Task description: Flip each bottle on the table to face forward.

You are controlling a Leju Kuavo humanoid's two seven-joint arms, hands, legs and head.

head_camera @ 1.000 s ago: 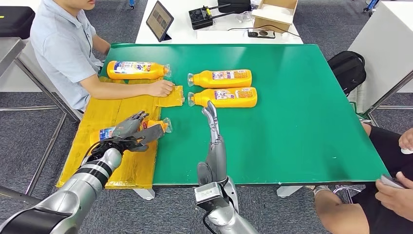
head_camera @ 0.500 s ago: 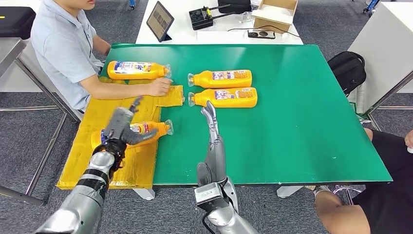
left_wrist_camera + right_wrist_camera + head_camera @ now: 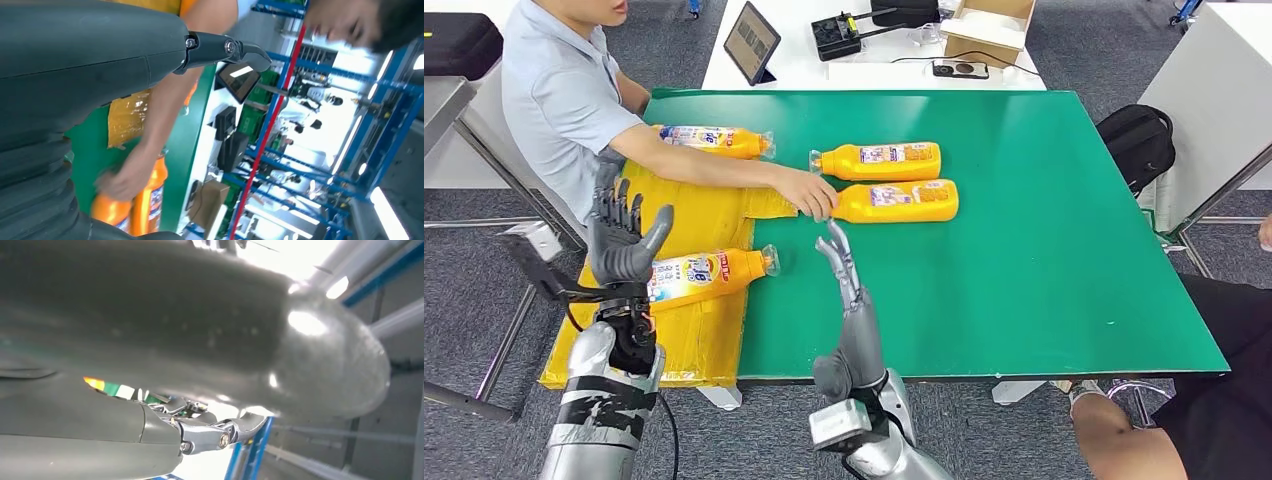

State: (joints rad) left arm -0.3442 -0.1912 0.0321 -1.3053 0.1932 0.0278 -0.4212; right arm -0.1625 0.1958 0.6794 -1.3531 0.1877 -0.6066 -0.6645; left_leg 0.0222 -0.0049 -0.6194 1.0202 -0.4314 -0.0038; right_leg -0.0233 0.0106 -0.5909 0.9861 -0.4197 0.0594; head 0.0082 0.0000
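Four orange bottles lie on their sides on the green worktop (image 3: 1024,270), which suits a job of rolling each one label-up. The nearest bottle (image 3: 704,273) rests on the yellow padded sheet (image 3: 686,330) at the worktop's left end, cap toward the green, with its printed label on top; judging from that, it is already facing the right way. The sheet probably serves as a soft staging area where bottles come in.

The left hand (image 3: 624,240) is raised upright just beside that bottle's base, palm turned inward, fingers spread and holding nothing. It looks like a hand clear of the bottle, not one about to grasp. The right hand (image 3: 838,258) stands edge-on over the green surface between the near bottle's cap and the pair further back, fingers straight and close together, thumb not clearly separate, also with nothing in it; it touches no bottle.

A seated person in a light blue shirt reaches an arm across the sheet, and the person's hand (image 3: 809,192) rests on the neck of the closer of the two middle bottles (image 3: 894,200), seemingly setting or turning it for the robot. Just behind it lies a parallel bottle (image 3: 879,160) with small labels showing, and a fourth bottle (image 3: 714,140) sits at the far left, partly behind the person's arm. With a person's arm in the working area, holding both hands back seems the prudent stance.
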